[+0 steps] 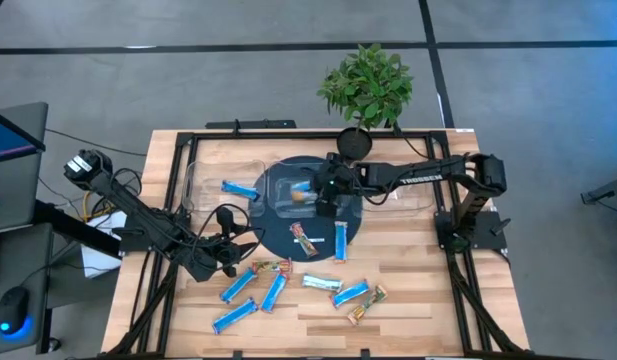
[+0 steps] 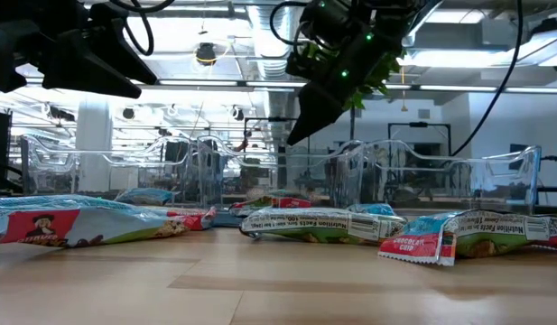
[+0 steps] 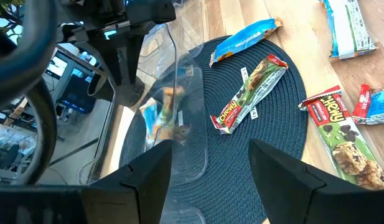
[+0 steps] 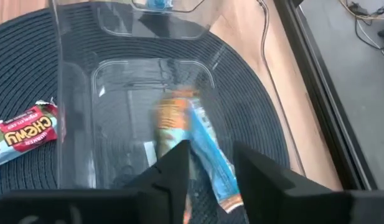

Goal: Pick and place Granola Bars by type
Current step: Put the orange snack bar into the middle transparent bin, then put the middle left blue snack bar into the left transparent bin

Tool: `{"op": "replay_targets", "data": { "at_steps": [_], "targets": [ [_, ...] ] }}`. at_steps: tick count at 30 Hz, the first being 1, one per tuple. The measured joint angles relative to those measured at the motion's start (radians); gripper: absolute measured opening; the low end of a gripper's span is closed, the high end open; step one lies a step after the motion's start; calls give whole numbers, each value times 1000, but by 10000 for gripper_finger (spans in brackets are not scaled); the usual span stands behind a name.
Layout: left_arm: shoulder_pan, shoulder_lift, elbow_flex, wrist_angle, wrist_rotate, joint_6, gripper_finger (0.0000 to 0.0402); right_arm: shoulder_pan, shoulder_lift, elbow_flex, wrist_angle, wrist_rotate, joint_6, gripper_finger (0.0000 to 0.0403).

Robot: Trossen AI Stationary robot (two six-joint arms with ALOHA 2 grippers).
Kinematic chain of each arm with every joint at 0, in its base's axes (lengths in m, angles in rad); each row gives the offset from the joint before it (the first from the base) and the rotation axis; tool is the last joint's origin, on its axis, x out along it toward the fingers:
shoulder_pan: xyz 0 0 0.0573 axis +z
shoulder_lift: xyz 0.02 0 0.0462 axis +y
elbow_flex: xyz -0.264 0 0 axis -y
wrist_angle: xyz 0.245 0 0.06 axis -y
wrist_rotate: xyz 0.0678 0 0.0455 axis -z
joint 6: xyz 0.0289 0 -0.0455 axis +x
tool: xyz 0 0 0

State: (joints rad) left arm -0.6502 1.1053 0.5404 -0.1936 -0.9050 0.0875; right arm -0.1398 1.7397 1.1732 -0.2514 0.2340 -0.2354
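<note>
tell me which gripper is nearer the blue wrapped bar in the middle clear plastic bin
Right. The right gripper hangs directly over the blue wrapped bar in the middle clear plastic bin. The left gripper sits off toward the front-left, over bare table beside the round dark mat.

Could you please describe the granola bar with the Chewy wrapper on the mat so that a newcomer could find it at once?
Start at the round dark woven mat in the table's middle, under the clear bins. Two bars lie on its bare part: the Chewy bar and, beside it, a blue bar. The Chewy bar is the red-and-green one with yellow lettering.
</note>
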Motion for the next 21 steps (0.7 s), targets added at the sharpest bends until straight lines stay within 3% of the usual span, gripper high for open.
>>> {"op": "replay_targets", "data": {
  "at_steps": [9,21],
  "targets": [
    [0,0,0,-3,0,0,208,56,0,0,30,3,-44,204],
    [0,0,0,-18,77,-96,208,303,-1,0,25,2,9,199]
  ]
}}
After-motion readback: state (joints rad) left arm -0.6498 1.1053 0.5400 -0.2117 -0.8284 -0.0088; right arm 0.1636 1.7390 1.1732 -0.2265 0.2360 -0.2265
